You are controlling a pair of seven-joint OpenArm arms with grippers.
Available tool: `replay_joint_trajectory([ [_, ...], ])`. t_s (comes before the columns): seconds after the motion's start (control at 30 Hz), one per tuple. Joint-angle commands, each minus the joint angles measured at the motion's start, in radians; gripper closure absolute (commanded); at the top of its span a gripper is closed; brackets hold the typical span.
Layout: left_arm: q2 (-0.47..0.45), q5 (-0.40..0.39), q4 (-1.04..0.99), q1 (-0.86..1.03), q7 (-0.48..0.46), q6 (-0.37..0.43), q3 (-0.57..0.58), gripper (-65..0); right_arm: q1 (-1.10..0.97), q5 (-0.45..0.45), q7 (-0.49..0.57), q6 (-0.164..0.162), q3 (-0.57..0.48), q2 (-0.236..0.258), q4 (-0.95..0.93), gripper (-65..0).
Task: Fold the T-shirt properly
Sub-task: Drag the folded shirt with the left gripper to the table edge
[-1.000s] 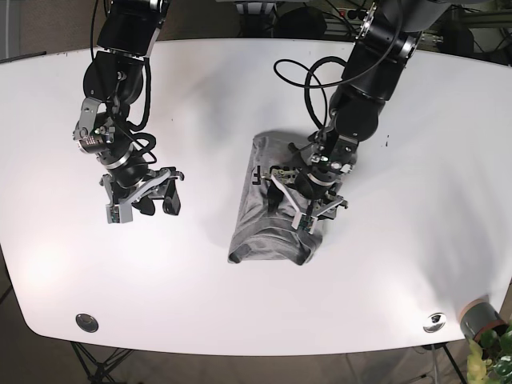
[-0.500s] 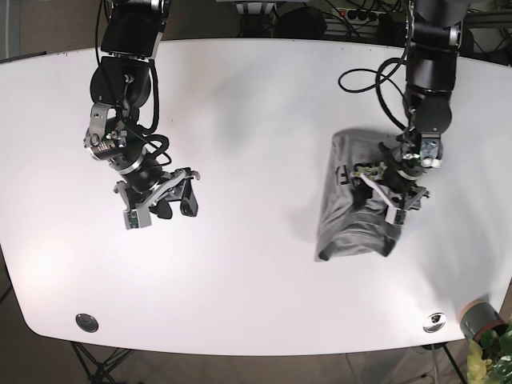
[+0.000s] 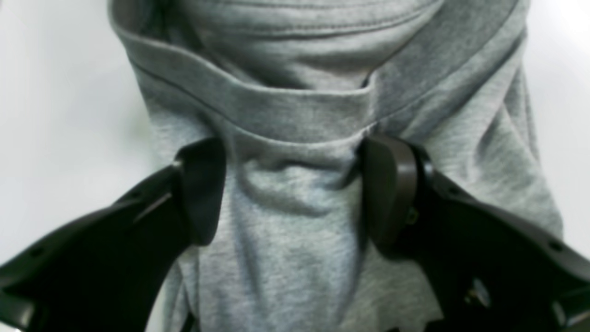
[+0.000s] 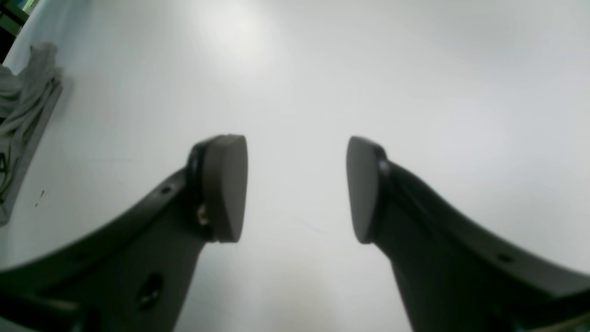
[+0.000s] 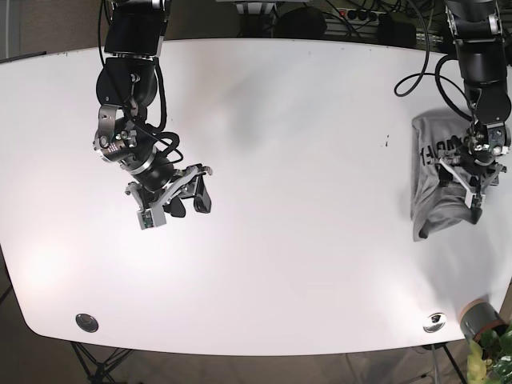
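The left gripper (image 3: 295, 189) is spread wide over the T-shirt (image 3: 322, 106). In the left wrist view its two dark fingers (image 3: 389, 189) sit either side of a bunched ridge of grey cloth in the middle of the frame, with the pads apart and resting against the cloth, not pinching it. A folded hem band runs across the frame just above the fingertips, and more layered folds rise toward the top edge. White table shows at the far left and far right of that view.

In the base view this gripper (image 5: 474, 178) is at the right edge of the frame, pressed down on the folded T-shirt (image 5: 426, 180), which lies as a narrow grey bundle on the white table (image 5: 304, 264) close to its right rim. Some black lettering shows on the bundle's upper left part.

The right gripper (image 4: 295, 189) is released, its fingers parted over bare table with nothing between them. At the far left edge of the right wrist view, a small piece of grey cloth (image 4: 20, 92) is visible. In the base view this gripper (image 5: 174, 206) hangs in the left half of the frame, well apart from the shirt.
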Motion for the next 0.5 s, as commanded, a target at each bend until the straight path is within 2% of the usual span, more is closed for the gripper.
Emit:
replay_joint_trajectory([
  [0.0, -0.048, 0.051, -0.008, 0.013, 0.070, 0.011, -0.003, -42.4, 0.017, 0.012, 0.028, 0.010, 0.003, 0.004, 0.020, -32.8],
  [0.1, -0.080, 0.051, -0.010, 0.015, 0.070, 0.009, -0.003, -42.6, 0.018, 0.020, 0.028, 0.010, 0.003, 0.024, 0.020, -32.8],
  [0.27, -0.126, 0.051, -0.060, 0.029, 0.064, -0.006, -0.002, -42.6, 0.015, 0.013, 0.028, 0.010, 0.006, 0.027, 0.020, -32.8],
  [0.37, -0.143, 0.049, -0.112, 0.009, 0.047, -0.077, -0.002, -42.5, 0.014, 0.013, 0.028, 0.010, 0.006, 0.038, 0.020, -32.8],
  [0.47, -0.166, 0.051, -0.177, -0.014, -0.013, -0.164, -0.002, -42.2, -0.011, 0.020, 0.030, 0.011, 0.005, 0.041, 0.022, -32.8],
])
